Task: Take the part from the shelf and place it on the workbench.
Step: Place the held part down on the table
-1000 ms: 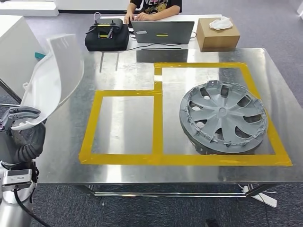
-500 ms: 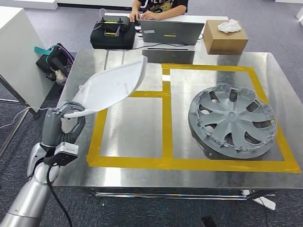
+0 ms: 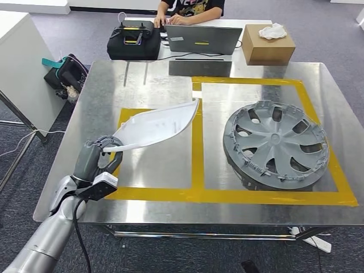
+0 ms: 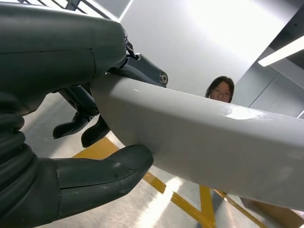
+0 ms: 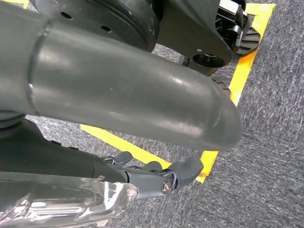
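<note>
holding the white curved part by its near end, my left hand sits over the near left corner of the steel workbench, fingers wrapped round the part's edge. in the left wrist view the thick thumb lies under the pale part and the darker fingers curl on its other side, so the grip is closed on it. the part reaches out from the hand, tilted upward, above the left yellow-taped rectangle; i cannot tell whether any of it touches the metal.

my right hand hangs over grey carpet beside a yellow floor line, fingers held out with nothing visible between them.

inside the right taped rectangle a grey wheel cover lies flat. beyond the workbench, on a second table, a cardboard box carries a crumpled white cloth on top, next to a laptop and a black case. a person sits behind the laptop. a dark bag with a teal strap lies on the floor to the left.
</note>
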Motion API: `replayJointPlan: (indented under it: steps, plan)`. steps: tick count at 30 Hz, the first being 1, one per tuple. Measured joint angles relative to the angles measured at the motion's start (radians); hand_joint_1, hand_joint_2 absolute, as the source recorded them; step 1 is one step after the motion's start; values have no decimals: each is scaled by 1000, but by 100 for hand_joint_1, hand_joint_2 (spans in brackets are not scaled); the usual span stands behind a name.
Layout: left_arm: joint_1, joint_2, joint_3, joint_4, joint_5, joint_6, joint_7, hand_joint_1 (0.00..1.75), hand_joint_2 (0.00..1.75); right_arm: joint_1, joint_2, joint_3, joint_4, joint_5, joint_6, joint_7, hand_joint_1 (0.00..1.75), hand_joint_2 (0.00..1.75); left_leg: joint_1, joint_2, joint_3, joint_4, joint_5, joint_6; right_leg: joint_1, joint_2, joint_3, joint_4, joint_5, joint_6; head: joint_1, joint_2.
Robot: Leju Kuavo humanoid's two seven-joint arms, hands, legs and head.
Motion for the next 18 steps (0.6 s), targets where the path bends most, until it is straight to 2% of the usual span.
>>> replayJointPlan:
  steps: [8,11,14,18]
  plan:
    - [-3,0,-5,20,-4,-2,5,175,175,0,0,0,0,0,0,1,0,0,0,0,0,0,0,0,1,0,0,0,0,0,0,0]
    - [-14,2,-21,42,-44,-29,47,175,175,0,0,4,0,5,1,6,0,0,0,0,0,0,0,0,1,-1,0,0,0,0,0,0]
    - [-37,1,-56,113,-110,-52,102,175,175,-1,0,13,0,16,3,17,0,0,0,0,0,0,0,0,0,0,0,0,0,0,0,0]
    - [-80,-29,-103,258,-176,-18,139,175,175,-5,0,28,0,30,9,25,0,0,0,0,0,0,1,1,0,-1,0,0,0,0,0,0]
